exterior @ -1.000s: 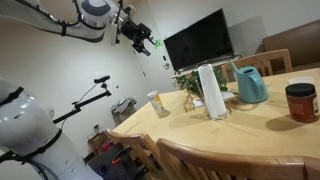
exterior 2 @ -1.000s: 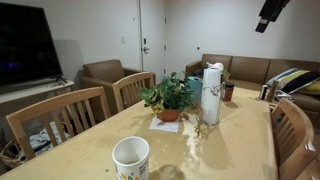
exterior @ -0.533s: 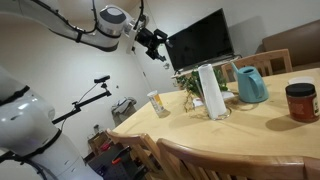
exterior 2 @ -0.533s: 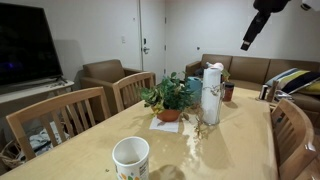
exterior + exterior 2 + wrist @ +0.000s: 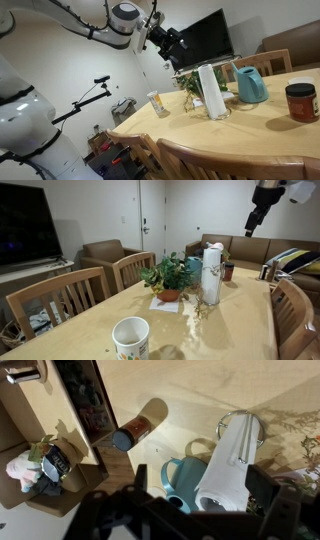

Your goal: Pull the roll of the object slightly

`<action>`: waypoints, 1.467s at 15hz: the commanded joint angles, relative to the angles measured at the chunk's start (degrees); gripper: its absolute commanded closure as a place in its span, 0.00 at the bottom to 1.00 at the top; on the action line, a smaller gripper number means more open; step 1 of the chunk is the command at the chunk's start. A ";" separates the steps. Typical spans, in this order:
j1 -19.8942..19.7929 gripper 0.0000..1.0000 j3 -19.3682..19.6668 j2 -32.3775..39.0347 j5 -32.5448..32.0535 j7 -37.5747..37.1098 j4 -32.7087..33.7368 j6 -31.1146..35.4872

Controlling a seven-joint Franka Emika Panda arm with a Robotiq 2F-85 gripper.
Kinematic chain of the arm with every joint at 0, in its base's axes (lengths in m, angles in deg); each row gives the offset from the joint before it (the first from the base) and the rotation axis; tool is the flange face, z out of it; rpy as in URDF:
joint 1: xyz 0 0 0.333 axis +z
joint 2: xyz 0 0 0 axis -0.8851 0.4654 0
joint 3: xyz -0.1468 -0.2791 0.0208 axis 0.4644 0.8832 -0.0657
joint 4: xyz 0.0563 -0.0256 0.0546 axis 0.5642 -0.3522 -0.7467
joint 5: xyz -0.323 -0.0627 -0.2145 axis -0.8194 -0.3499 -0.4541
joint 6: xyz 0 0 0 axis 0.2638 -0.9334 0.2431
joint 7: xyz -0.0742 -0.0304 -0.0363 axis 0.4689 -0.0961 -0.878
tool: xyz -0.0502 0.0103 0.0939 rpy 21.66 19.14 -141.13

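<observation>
The tall white paper towel roll point(image 5: 210, 90) stands upright on its thin holder on the wooden table point(image 5: 250, 128), with a loose sheet hanging at its side. It also shows in the other exterior view point(image 5: 211, 274). In the wrist view the roll point(image 5: 230, 465) is seen from above, its holder wire on top. My gripper point(image 5: 174, 43) hangs in the air, high above and away from the roll, open and empty; it also shows in an exterior view point(image 5: 251, 222). In the wrist view its dark fingers point(image 5: 272, 502) frame the roll from afar.
A teal pitcher point(image 5: 250, 85) stands right beside the roll. A red jar point(image 5: 300, 102), a potted plant point(image 5: 168, 278) and a white cup point(image 5: 131, 337) are on the table. Wooden chairs point(image 5: 62, 300) surround it.
The arm has swung through the air toward the table and the roll, and the gripper has come somewhat lower. Nothing on the table has moved.
</observation>
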 commanded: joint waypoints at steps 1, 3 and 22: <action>0.16 0.00 1.44 5.50 0.40 2.65 6.18 -4.49; 0.15 0.00 2.49 8.18 0.69 4.21 8.69 -5.42; -1.67 0.00 7.84 10.75 -19.96 8.94 7.46 16.47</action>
